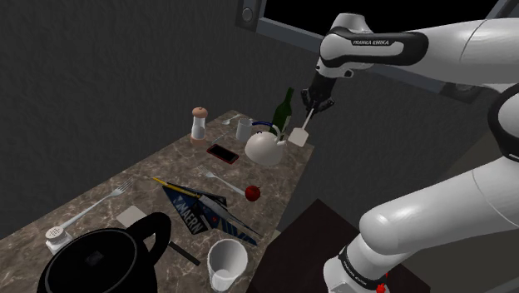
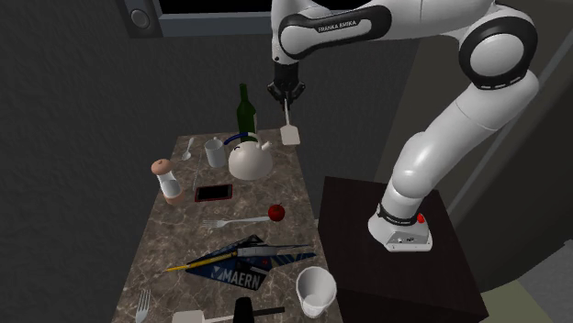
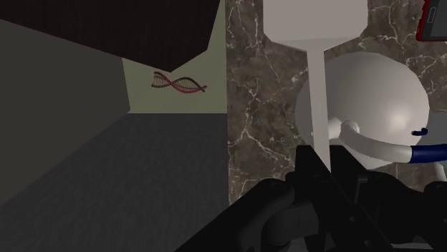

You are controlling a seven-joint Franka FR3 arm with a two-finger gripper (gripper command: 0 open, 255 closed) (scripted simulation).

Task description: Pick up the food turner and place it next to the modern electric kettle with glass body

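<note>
My black gripper (image 1: 310, 106) (image 2: 287, 99) is shut on the handle of a white food turner (image 1: 300, 135) (image 2: 292, 135), which hangs blade-down in the air. It hovers over the far end of the marble counter (image 1: 162, 165), just past a round white kettle with a blue handle (image 1: 264, 148) (image 2: 248, 161). In the wrist view the turner's flat blade (image 3: 314, 25) extends from between the fingers (image 3: 312, 163), with the white kettle (image 3: 376, 97) right beside it. A black kettle (image 1: 100, 260) stands at the counter's near end.
A green bottle (image 1: 285, 106), white mug (image 1: 244, 127), shaker (image 1: 199, 123) and red-edged phone (image 1: 222, 153) crowd the far end. Mid-counter lie a fork with a red piece (image 1: 252, 193) and blue book (image 1: 202, 214); a white cup (image 1: 226, 262) stands near.
</note>
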